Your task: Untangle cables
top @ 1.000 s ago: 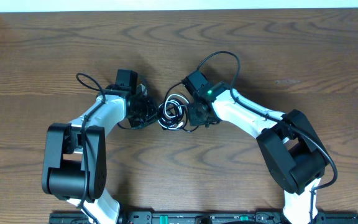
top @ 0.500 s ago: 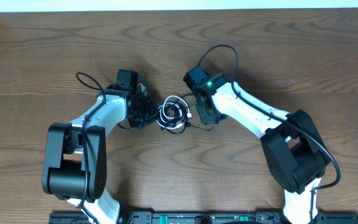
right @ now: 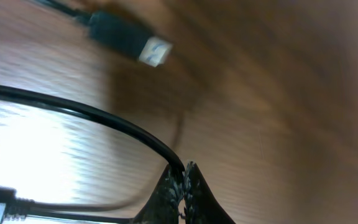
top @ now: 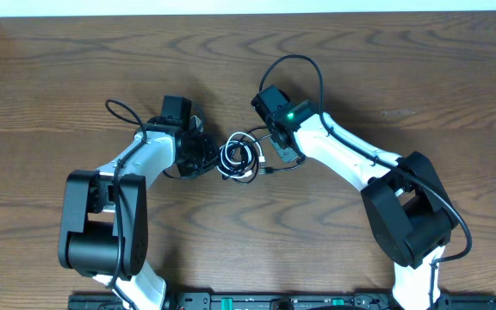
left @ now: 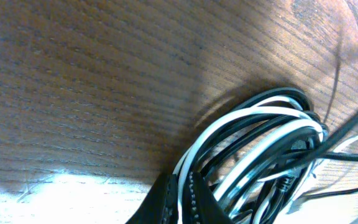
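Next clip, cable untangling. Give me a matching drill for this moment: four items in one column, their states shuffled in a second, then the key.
Column one
1. left gripper
2. right gripper
3. plug
4. tangled coil

Column two
A. free of both grippers, metal tip showing
B. shut on a strand of the white cable
C. sits between the two grippers
D. shut on a single run of the black cable

Pairs: 1-B, 2-D, 3-A, 4-C
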